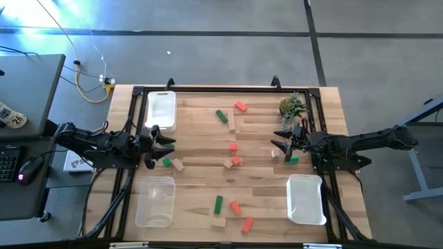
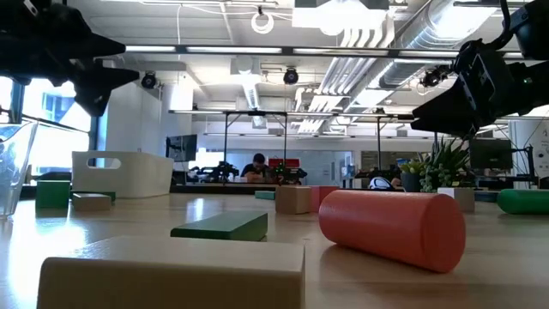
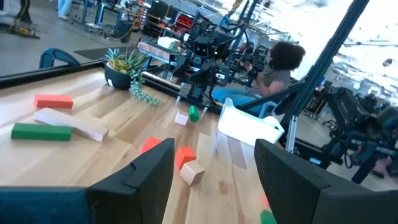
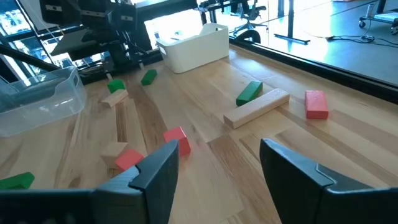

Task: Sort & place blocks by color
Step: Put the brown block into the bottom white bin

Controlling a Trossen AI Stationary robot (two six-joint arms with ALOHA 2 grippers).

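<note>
Red, green and tan blocks lie scattered flat on the wooden table (image 1: pixel 201 183). At the far middle are a green bar (image 1: pixel 221 116), a red block (image 1: pixel 241 106) and a tan bar (image 1: pixel 232 123). Red blocks (image 1: pixel 234 146) sit mid-table and two more (image 1: pixel 235 207) lie near the front edge. My left gripper (image 1: pixel 166 146) hovers open at the table's left, high above a green block (image 1: pixel 166 162) and a tan one (image 1: pixel 178 164). My right gripper (image 1: pixel 280 142) hovers open at the right, beside a green block (image 1: pixel 293 160). In both wrist views nothing lies between the fingers (image 3: pixel 214 162) (image 4: pixel 217 155).
A white tray (image 1: pixel 160 109) stands at the far left, a clear tray (image 1: pixel 155 200) at the near left and another tray (image 1: pixel 306 199) at the near right. A small potted plant (image 1: pixel 291 107) stands just beyond my right gripper. A person (image 3: pixel 273 68) sits beyond the table.
</note>
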